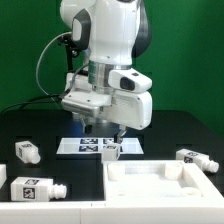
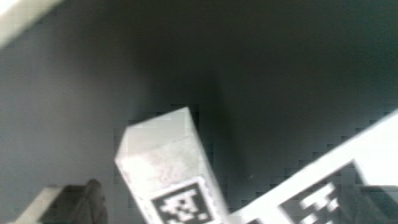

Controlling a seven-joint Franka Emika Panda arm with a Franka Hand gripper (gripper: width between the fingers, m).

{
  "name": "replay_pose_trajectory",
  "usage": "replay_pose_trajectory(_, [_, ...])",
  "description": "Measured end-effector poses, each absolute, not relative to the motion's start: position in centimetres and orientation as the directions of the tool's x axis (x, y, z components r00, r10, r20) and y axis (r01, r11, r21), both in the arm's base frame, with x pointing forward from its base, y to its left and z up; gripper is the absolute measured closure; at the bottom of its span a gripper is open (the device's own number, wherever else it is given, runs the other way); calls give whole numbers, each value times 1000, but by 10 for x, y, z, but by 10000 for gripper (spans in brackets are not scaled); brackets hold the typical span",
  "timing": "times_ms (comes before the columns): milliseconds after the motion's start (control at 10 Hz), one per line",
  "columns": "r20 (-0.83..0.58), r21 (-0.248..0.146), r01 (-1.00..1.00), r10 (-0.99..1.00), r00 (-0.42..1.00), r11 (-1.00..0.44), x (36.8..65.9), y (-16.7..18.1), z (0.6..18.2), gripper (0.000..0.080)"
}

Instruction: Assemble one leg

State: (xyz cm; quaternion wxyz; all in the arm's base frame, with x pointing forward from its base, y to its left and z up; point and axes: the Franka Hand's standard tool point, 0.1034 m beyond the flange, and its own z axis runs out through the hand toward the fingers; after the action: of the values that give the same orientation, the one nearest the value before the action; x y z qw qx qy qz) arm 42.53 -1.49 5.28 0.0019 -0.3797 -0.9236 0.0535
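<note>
Fingers (image 2: 71,205) spread, holding nothing; I see gap between one finger and leg (image 1: 110,150). Leg sits mid-worktop, at marker board (image 1: 75,146) front edge. My read: grasp approach. Next: centre over leg, descend, close squarely.

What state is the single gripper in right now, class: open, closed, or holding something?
Gripper: right at the small white plastic tagged leg; its fingers are open, not closed on it.
</note>
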Motion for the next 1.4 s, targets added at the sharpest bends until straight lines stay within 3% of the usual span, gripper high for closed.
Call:
replay_pose_trajectory(300, [-86,-108,934,932,-351,341,437,-8,59,151])
replay_pose_trajectory(500, [-96,-92,967,965,-244,236,439,-8,59,151])
replay_pose_trajectory(800, [-114,-63,997,993,27,-34,439,-7,59,151])
replay_pose_trajectory(1100, [-83,-2,825,822,563,-565,439,-4,57,151])
replay_pose_trajectory(1200, [-71,-2,741,740,669,-671,445,0,57,151])
replay_pose_trajectory(1300, [-67,-27,605,605,793,-796,452,-3,60,151])
replay_pose_trajectory(1400, [-54,-28,559,559,827,-829,456,-3,62,151])
